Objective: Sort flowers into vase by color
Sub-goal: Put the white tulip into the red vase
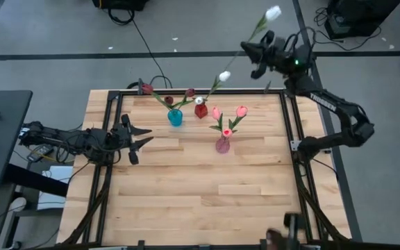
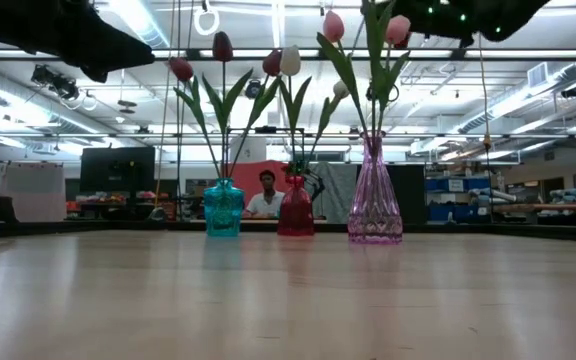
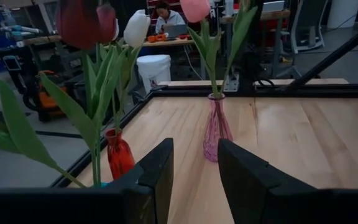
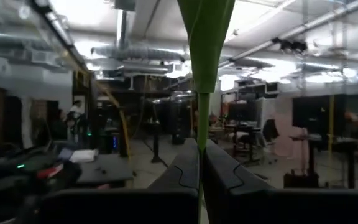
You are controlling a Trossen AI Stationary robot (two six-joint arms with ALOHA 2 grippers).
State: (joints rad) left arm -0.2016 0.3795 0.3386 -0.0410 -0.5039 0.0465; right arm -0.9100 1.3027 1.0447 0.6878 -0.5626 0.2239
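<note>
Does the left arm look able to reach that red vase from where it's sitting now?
Probably yes. The left gripper is open and empty, pointing across bare table toward the pink vase, with the red vase off to the left. The teal vase and its leaves stand close beside the path, so it might brush them.

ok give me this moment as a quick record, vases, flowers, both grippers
teal vase: dark maroon tulips
red vase: white tulips
pink vase: pink tulips
right gripper: beyond the table's far edge, shut on the stem of a white tulip in the air
left gripper: open, empty, at the table's left side, pointed at the vases
person: in the room behind the vases
</note>
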